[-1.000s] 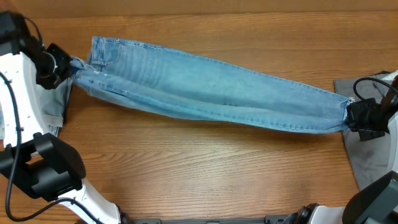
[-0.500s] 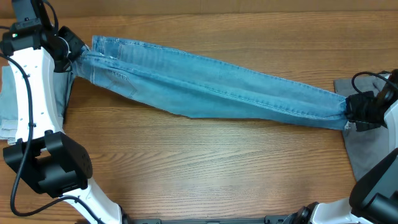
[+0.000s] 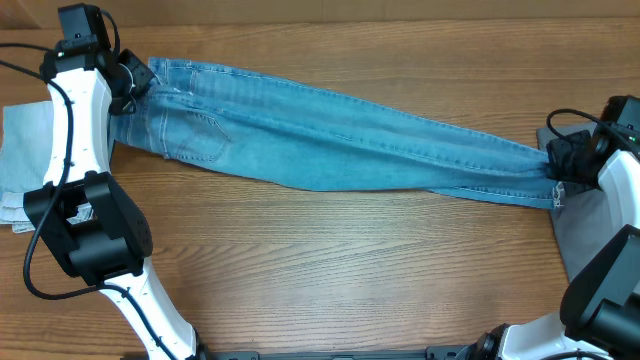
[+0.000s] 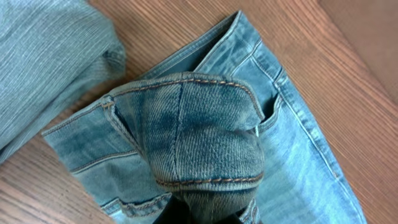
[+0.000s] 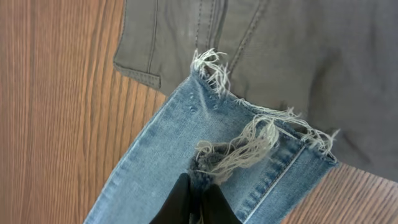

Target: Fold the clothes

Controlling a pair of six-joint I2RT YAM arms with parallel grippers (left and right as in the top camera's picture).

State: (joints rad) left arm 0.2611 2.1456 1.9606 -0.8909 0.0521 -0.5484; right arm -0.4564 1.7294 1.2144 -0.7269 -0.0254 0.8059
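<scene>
The light-blue jeans (image 3: 340, 140) lie stretched across the table from upper left to right, a back pocket facing up near the left end. My left gripper (image 3: 133, 82) is shut on the waistband (image 4: 205, 149) at the far left. My right gripper (image 3: 560, 160) is shut on the frayed leg hem (image 5: 249, 143) at the right end. Grey trousers (image 3: 590, 240) lie under the right gripper, also in the right wrist view (image 5: 298, 56). Paler denim (image 3: 25, 150) lies at the left edge, also in the left wrist view (image 4: 43, 56).
The wooden table (image 3: 330, 270) shows in front of the jeans. The arm bases stand at the lower left (image 3: 90, 240) and lower right (image 3: 610, 300) corners.
Both grippers moved toward the far side, carrying the jeans' ends. The near edge of the jeans rolled over, so the back pocket now faces up and the cloth lies flatter.
</scene>
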